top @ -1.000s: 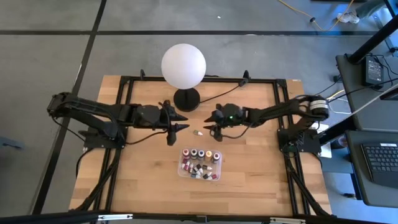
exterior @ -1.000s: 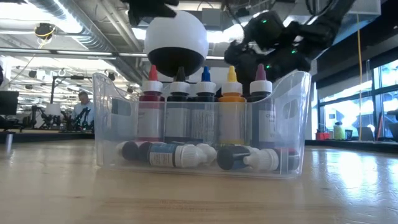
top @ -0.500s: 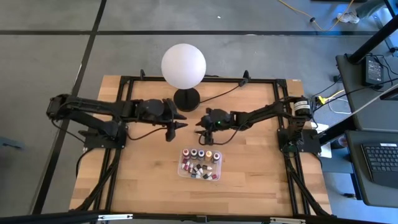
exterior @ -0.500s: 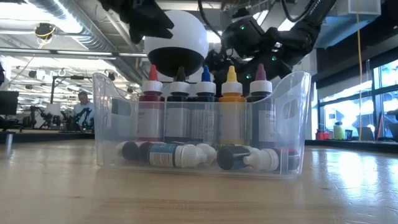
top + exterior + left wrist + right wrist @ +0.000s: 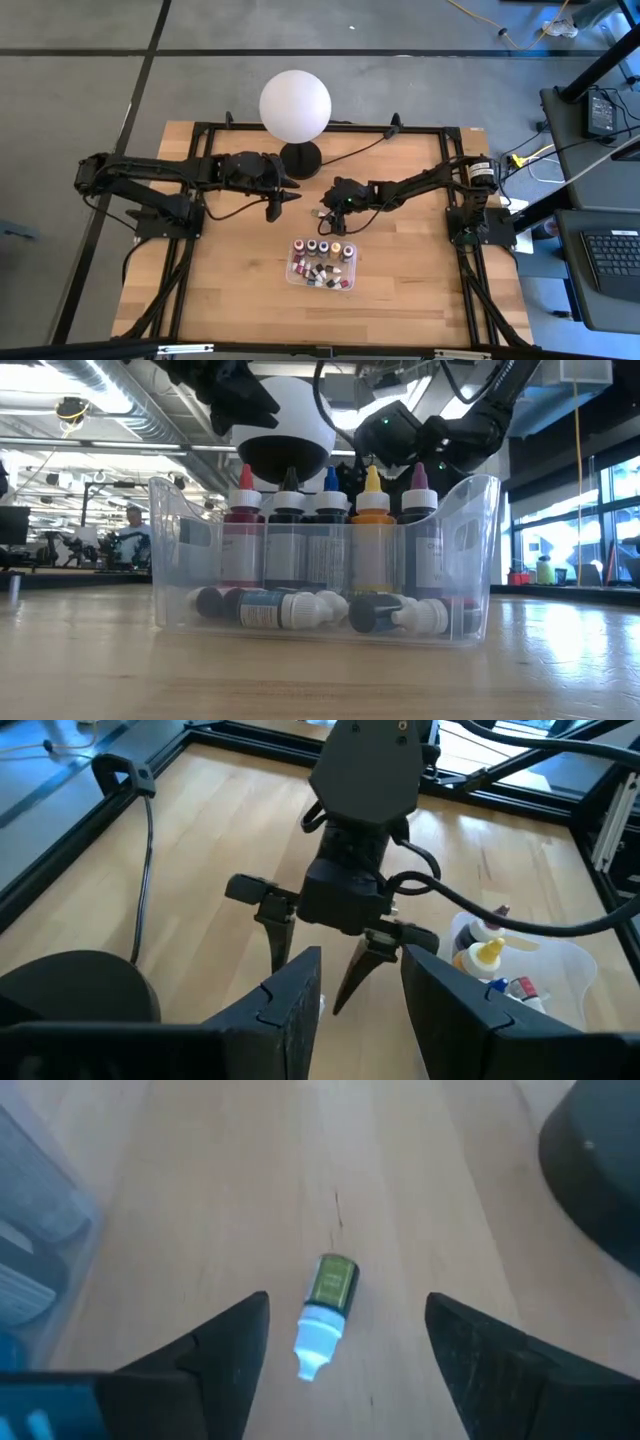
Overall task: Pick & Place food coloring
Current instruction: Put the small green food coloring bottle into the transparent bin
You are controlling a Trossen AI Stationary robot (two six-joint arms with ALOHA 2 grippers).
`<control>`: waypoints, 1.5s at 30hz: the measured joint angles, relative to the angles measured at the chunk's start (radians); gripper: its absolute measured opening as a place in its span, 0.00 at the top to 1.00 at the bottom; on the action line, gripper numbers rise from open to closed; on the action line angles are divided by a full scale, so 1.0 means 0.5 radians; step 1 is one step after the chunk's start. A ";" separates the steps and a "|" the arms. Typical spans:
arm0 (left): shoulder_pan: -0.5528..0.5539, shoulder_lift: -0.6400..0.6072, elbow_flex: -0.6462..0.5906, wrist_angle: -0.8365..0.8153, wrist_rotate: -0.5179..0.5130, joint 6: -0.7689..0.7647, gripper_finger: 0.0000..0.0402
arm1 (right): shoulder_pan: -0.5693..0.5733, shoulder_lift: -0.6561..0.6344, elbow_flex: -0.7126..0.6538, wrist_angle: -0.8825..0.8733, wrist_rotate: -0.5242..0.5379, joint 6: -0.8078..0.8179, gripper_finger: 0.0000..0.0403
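Wooden table (image 5: 400,280) with black frame rails. White globe lamp (image 5: 295,106) on a black base stands at far centre, just behind both grippers. Clear tray (image 5: 321,264) sits near centre, holding most of the food coloring bottles (image 5: 330,530): a row upright, others lying flat in front. Left gripper (image 5: 290,201) hovers left of centre, fingers partly apart, nothing between them. Right gripper (image 5: 322,212) reaches in from the right, pointed down over the table between lamp base and tray, fingers (image 5: 225,1345) spread wide, holding nothing. One loose bottle (image 5: 325,1309), green body, white cap, lies on its side on bare wood between those fingers, touching neither. A person (image 5: 130,530) is in the background room.
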 joint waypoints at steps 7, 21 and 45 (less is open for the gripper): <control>-0.002 0.000 0.000 0.000 0.000 -0.006 0.65 | 0.033 0.103 -0.002 0.013 -0.001 -0.003 0.32; -0.002 0.000 0.000 0.001 -0.007 -0.005 0.66 | 0.037 0.119 -0.002 0.002 -0.001 -0.012 0.57; -0.004 0.000 0.000 0.001 -0.019 -0.058 0.65 | 0.037 0.043 -0.002 -0.096 0.128 -0.057 0.87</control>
